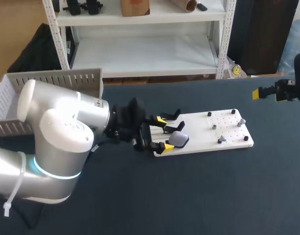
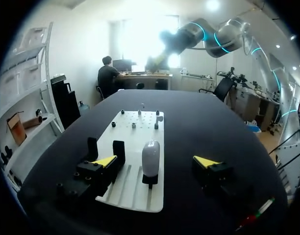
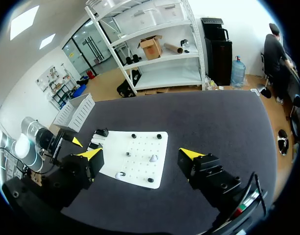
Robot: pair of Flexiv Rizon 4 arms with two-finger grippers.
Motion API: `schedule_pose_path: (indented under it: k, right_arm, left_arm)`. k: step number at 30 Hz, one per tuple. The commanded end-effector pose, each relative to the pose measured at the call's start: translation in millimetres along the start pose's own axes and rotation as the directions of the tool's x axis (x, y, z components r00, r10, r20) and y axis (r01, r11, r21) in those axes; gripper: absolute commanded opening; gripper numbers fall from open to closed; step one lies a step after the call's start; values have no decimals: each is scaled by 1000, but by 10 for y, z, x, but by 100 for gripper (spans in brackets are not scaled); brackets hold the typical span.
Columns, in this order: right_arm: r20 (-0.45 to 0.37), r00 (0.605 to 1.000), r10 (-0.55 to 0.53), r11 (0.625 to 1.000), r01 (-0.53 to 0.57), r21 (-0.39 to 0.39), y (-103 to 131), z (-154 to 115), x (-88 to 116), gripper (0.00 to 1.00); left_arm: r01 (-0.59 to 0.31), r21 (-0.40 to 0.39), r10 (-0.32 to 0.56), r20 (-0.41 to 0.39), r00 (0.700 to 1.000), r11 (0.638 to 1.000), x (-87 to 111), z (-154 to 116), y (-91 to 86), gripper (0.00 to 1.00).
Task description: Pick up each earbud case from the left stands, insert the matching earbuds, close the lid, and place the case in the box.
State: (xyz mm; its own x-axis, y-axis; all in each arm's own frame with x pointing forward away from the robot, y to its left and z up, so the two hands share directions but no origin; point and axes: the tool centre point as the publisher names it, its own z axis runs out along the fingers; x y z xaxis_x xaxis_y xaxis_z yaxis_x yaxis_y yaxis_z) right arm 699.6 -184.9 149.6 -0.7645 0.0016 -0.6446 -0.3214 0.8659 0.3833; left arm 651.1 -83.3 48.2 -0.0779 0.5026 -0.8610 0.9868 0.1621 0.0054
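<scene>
1. Left arm (image 1: 57, 147) sits at the stand end of the white board (image 1: 204, 139), lined up for a pick I'd guess.
2. Box (image 1: 52, 81) is well off that same end of the board, ready for finished cases.
3. Left gripper (image 2: 155, 161) is spread wide with nothing in it. Right gripper (image 3: 140, 154) is also wide and empty, well off the board's pegged end.
4. Earbud case (image 2: 150, 156) stands upright on the board between the left fingers, touching neither.
5. Small grey bits, probably earbuds (image 1: 241, 121), are at the pegged end.

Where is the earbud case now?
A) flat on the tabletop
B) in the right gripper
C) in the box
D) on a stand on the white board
D: the earbud case stands upright on the white board, clear of the open left gripper.
</scene>
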Motion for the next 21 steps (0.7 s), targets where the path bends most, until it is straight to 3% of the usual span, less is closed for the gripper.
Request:
schedule_pose_path:
  k: [1,8,21]
  right_arm:
    - [-2,1000,0,1000,0,0,-2,-2,-3,100]
    - [-2,1000,0,1000,0,0,-2,-2,-3,100]
    - [-2,1000,0,1000,0,0,-2,-2,-3,100]
  left_arm:
    - [-4,18,5,-50,999,1000,32,67,46,100]
    - [0,19,1,-45,999,1000,106,123,45,88]
    - [14,24,-14,-12,1000,1000,119,263,122,75]
